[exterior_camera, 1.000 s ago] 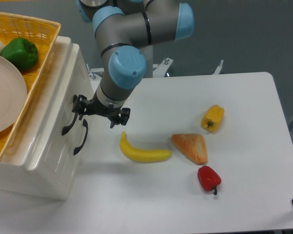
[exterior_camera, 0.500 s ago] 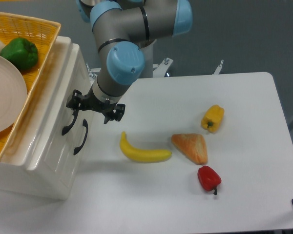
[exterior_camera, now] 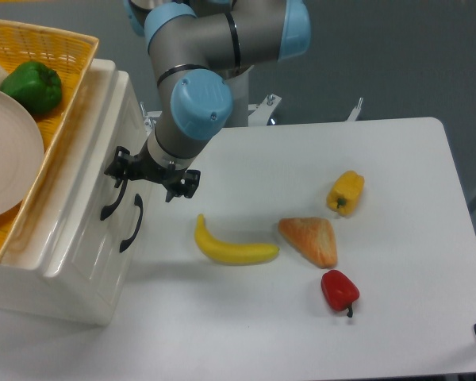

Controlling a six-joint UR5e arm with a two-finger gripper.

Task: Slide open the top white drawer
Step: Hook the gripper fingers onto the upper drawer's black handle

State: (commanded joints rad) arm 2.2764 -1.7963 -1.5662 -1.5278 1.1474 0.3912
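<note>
The white table is carrying everything. At its left the cream cabinet is standing, with a yellow basket sitting on top. The top white drawer is lying shut in the cabinet's upper half, above the lower drawer. I am holding my pincer wide beside the upper black handle; I cannot tell whether a finger is touching it. A banana is lying nearby.
</note>
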